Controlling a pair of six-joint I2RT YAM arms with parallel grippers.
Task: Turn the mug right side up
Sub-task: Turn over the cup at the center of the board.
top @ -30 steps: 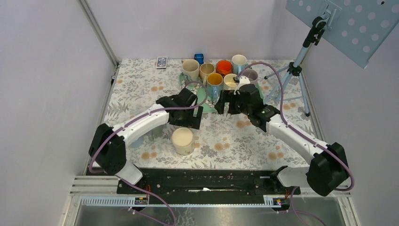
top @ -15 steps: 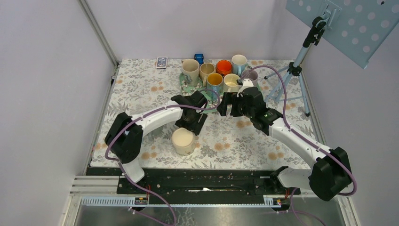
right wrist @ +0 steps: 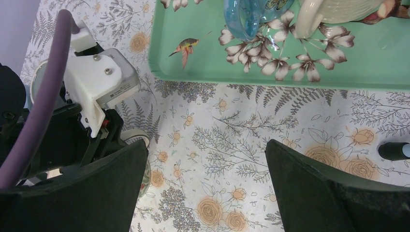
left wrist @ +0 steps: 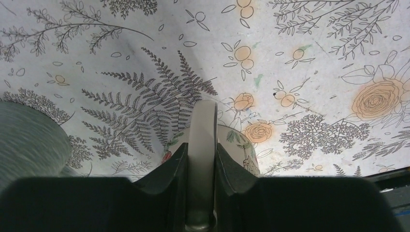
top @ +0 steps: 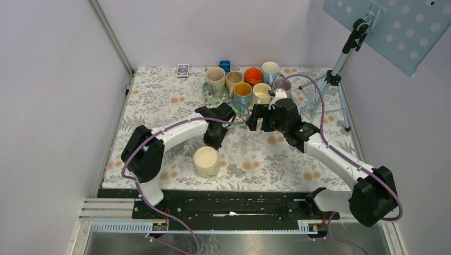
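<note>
Left hand newly down beside mug, tight around its handle.

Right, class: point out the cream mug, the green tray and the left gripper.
cream mug (top: pixel 206 159): top view, upward-facing end
green tray (right wrist: pixel 208 65): right wrist view, bare floor
left gripper (left wrist: pixel 202 151): left wrist view, between its fingertips

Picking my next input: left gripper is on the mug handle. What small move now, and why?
Probably lift slightly: the left gripper pinches the handle of the mug, which sits apparently base-up on the table and needs clearance to flip.
</note>
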